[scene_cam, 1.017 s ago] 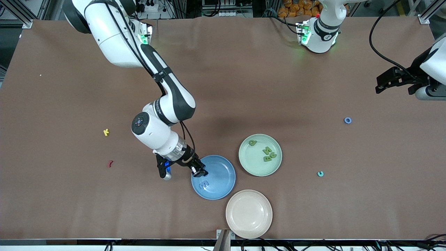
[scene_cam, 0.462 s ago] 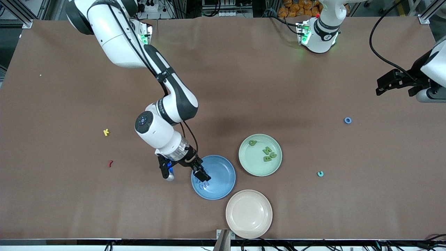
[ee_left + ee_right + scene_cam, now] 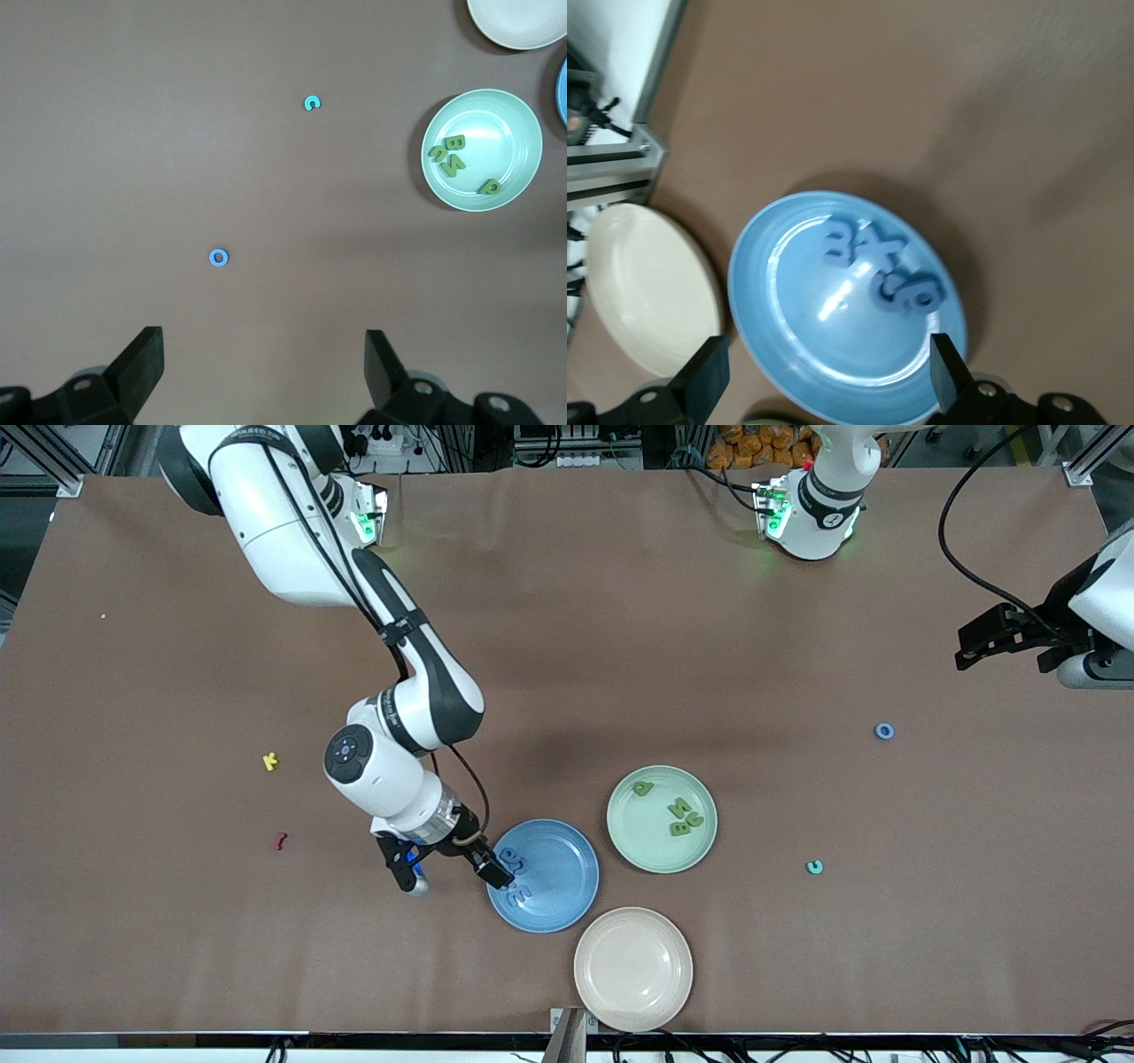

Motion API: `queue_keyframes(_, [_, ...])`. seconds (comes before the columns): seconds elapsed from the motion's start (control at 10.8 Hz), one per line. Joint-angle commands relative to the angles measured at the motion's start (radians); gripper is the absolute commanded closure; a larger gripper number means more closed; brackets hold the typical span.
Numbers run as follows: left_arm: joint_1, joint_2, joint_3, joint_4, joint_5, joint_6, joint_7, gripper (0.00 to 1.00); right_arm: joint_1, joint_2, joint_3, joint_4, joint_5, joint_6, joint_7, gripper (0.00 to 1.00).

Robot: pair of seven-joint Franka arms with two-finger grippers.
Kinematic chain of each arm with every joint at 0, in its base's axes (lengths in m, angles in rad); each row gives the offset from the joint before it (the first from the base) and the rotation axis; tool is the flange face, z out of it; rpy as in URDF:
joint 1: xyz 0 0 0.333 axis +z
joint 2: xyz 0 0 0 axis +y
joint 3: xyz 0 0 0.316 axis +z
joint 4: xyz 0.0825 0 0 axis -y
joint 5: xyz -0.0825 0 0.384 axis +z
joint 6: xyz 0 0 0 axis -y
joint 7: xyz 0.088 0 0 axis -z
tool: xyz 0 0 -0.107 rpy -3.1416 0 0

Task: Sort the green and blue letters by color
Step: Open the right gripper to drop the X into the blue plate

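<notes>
The right gripper (image 3: pixel 459 868) is hanging with its fingers spread and nothing between them, over the edge of the blue plate (image 3: pixel 567 868) at the side toward the right arm's end of the desk (image 3: pixel 567 646). Just beside it, inside that plate, the blue letters (image 3: pixel 516 877) are lying in a small cluster near the rim; in the right wrist view they (image 3: pixel 877 266) are sitting in the blue plate (image 3: pixel 797 354) clear of the two dark fingertips (image 3: pixel 700 376), touching neither.

The green letters (image 3: pixel 678 815) are resting in the pale green plate (image 3: pixel 638 841), which is sitting just beside the blue plate, toward the left arm's end. A cream plate (image 3: pixel 633 992) is lying nearer to the front camera than both, holding nothing.

A blue ring letter (image 3: pixel 884 732) is lying alone on the desk well apart from the plates, toward the left arm's end, and a teal letter (image 3: pixel 814 866) is lying nearer to the camera than it. The left gripper (image 3: pixel 974 642) is waiting above the desk near that end, released and wide; in its wrist view the ring (image 3: pixel 219 258) is lying near the gap between its fingers (image 3: pixel 142 363).

A yellow letter (image 3: pixel 270 761) and a dark red one (image 3: pixel 280 841) are lying toward the right arm's end.
</notes>
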Motion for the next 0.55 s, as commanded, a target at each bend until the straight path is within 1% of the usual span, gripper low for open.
queue_keyframes(0.0, [0.01,0.001,-0.003,0.001,-0.023,0.008,-0.005,0.0,-0.06,-0.061,0.016,-0.075,-0.041,-0.054,-0.118,0.0])
queue_keyframes(0.09, [0.008,0.003,-0.003,0.001,-0.023,0.009,-0.005,0.0,-0.082,-0.069,0.032,-0.104,-0.067,-0.054,-0.153,0.0])
queue_keyframes(0.18, [0.008,0.009,-0.003,0.001,-0.025,0.012,-0.005,0.0,-0.133,-0.096,0.077,-0.147,-0.129,-0.054,-0.181,0.0])
queue_keyframes(0.28, [0.008,0.009,-0.001,0.001,-0.025,0.015,-0.005,0.0,-0.183,-0.133,0.111,-0.216,-0.226,-0.054,-0.217,0.0])
queue_keyframes(0.46, [0.01,0.009,-0.003,0.001,-0.025,0.017,-0.005,0.0,-0.231,-0.223,0.115,-0.396,-0.363,-0.051,-0.329,0.0])
